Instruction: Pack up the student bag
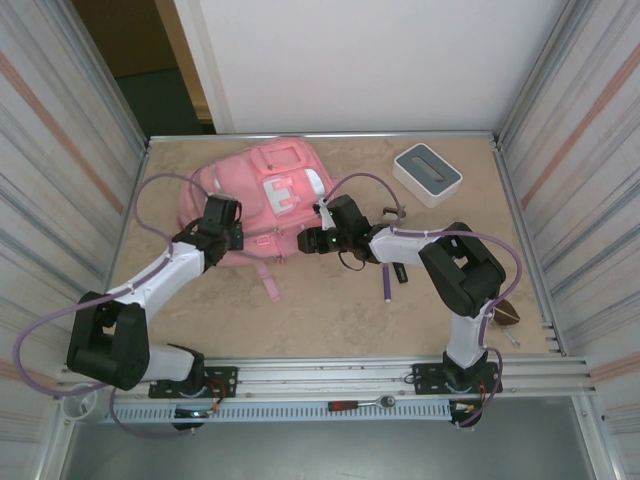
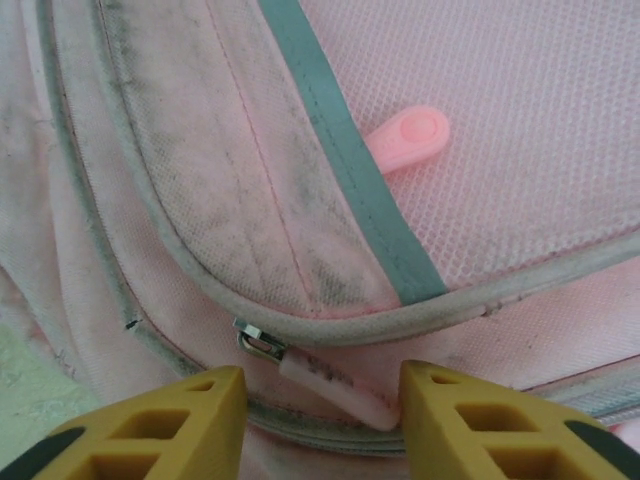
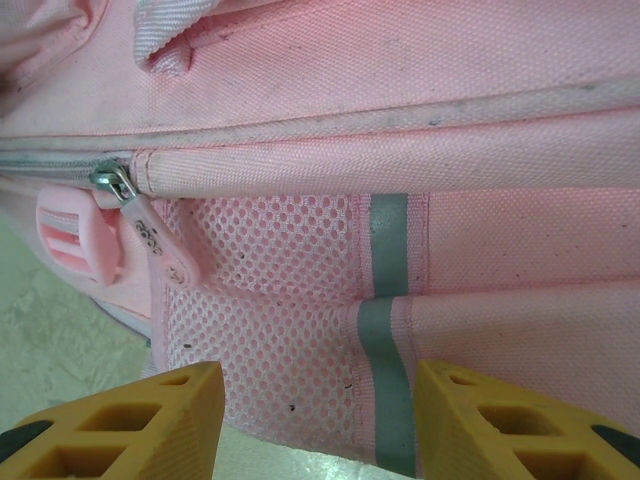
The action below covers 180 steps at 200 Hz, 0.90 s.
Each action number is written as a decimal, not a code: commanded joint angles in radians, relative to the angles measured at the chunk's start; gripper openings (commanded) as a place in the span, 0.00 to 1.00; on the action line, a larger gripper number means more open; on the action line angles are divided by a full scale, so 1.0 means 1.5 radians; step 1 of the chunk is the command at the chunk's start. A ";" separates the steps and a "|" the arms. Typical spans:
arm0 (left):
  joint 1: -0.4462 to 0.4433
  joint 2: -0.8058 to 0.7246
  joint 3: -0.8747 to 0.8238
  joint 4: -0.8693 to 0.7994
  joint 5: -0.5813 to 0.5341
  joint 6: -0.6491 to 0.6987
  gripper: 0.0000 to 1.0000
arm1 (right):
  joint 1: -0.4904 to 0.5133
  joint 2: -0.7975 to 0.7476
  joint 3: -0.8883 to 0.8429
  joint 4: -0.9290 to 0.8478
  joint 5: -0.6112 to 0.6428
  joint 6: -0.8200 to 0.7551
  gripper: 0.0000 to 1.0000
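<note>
At 6 o'clock in the top view we see a red-handled screwdriver [image 1: 345, 406] lying on the near rail. Further in, at about 4 o'clock from the middle of the table [image 1: 330, 320], lies a purple pen [image 1: 387, 285].

Beyond that, both arms reach to the student bag [image 1: 255, 185], which lies flat at about 11 o'clock from the table's middle. The left gripper [image 1: 222, 222] sits at the bag's 8 o'clock edge. In its wrist view the left gripper [image 2: 320, 400] has its jaws apart, and a pink zip pull [image 2: 335, 388] lies between them. The pull's tip is against the finger at 3 o'clock, but we see no clamp on it. A metal slider [image 2: 258, 342] sits at the pull's 10 o'clock end, and a round pink tab [image 2: 410, 138] lies farther up the bag [image 2: 520, 120].

The right gripper [image 1: 330, 225] is at the bag's 4 o'clock edge. In its wrist view the right gripper [image 3: 320, 410] also has its jaws apart, over a mesh pocket [image 3: 270, 300] of the bag [image 3: 400, 60], gripping nothing. A pink buckle [image 3: 75, 245] shows at 9 o'clock.

To the right, at the bag's 3 o'clock and apart from it, stands a white-and-grey box [image 1: 427, 172]
</note>
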 commanded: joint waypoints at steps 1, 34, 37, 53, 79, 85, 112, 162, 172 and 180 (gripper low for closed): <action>0.008 -0.013 -0.005 0.013 0.036 -0.013 0.41 | -0.005 0.011 -0.008 -0.011 0.004 0.003 0.51; 0.026 -0.013 -0.004 0.023 0.064 -0.017 0.34 | -0.004 0.013 -0.007 -0.010 0.003 0.004 0.51; 0.028 -0.013 -0.005 0.024 0.068 -0.018 0.33 | -0.005 0.014 -0.007 -0.010 0.003 0.004 0.51; 0.037 -0.010 -0.006 0.030 0.083 -0.022 0.32 | -0.004 0.015 -0.008 -0.009 0.002 0.004 0.51; 0.045 -0.002 -0.007 0.038 0.097 -0.030 0.31 | -0.004 0.014 -0.007 -0.009 0.002 0.004 0.51; 0.046 0.000 -0.006 0.038 0.099 -0.031 0.32 | -0.004 0.014 -0.007 -0.009 0.002 0.004 0.51; 0.047 0.009 -0.008 0.038 0.099 -0.032 0.28 | -0.005 0.010 -0.008 -0.011 0.003 0.003 0.51; 0.053 0.007 -0.021 0.040 0.100 -0.032 0.14 | -0.014 0.002 -0.009 -0.018 0.004 -0.001 0.52; 0.054 0.001 -0.022 0.038 0.102 -0.032 0.12 | -0.017 -0.004 -0.011 -0.022 0.004 -0.002 0.51; 0.054 -0.007 -0.022 0.035 0.105 -0.032 0.07 | -0.018 -0.012 -0.015 -0.026 0.004 -0.003 0.51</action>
